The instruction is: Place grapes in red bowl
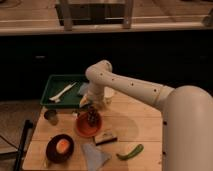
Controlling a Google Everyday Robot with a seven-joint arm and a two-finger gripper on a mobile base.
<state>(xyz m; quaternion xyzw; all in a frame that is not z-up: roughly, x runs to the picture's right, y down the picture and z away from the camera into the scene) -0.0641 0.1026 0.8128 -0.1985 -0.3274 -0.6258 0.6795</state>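
The red bowl (86,128) sits on the wooden table (145,127), left of the middle. The grapes (92,117), a small dark bumpy cluster, are at the bowl's upper inside, right under my gripper (91,107). The gripper points down from the white arm (130,87) and sits directly over the bowl's far rim, touching or nearly touching the grapes. I cannot tell whether the grapes rest in the bowl or hang from the gripper.
A green tray (54,83) with a white utensil (62,92) lies behind the bowl. A small metal cup (50,116) stands to the left. In front are a dark bowl (60,148) holding an orange thing, a blue cloth (95,156), a small box (105,137) and a curved green vegetable (130,151).
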